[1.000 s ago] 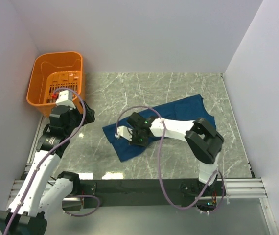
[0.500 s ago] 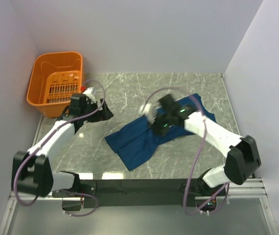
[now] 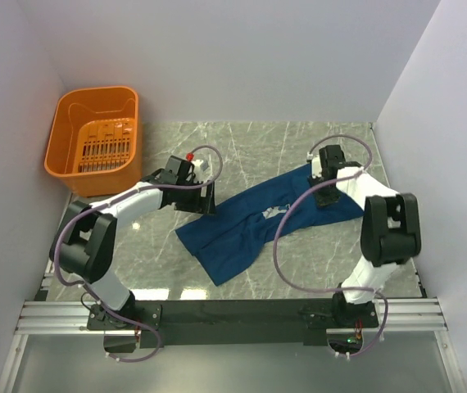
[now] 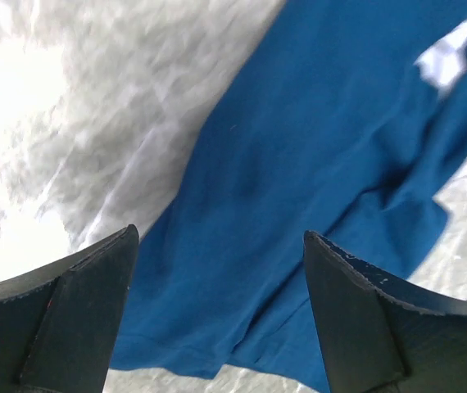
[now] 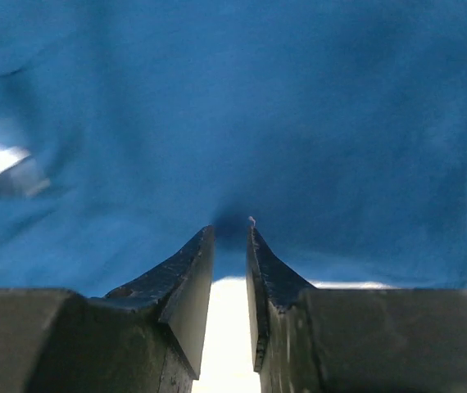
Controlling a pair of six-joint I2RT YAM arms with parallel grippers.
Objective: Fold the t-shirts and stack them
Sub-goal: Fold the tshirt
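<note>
The dark navy t-shirt point(image 3: 242, 233) lies crumpled in a long diagonal band on the marble table, with a bit of white print point(image 3: 273, 213) showing mid-way. My left gripper point(image 3: 207, 199) hovers open just above the shirt's upper left edge; in the left wrist view the blue cloth point(image 4: 299, 164) fills the wide gap between the left gripper's point(image 4: 217, 233) jaws. My right gripper point(image 3: 326, 190) is at the shirt's far right end. In the right wrist view the right gripper point(image 5: 232, 228) has its jaws almost together, just above the shirt point(image 5: 233, 98), with nothing between the tips.
An orange plastic basket point(image 3: 61, 155) stands at the back left corner, against the left wall. White walls close in the table at the back and on both sides. Purple cables loop over both arms.
My left arm swung from the basket over to the shirt's left edge. My right gripper travelled from the shirt's left part to its right end, and the shirt lies about as long as before.
</note>
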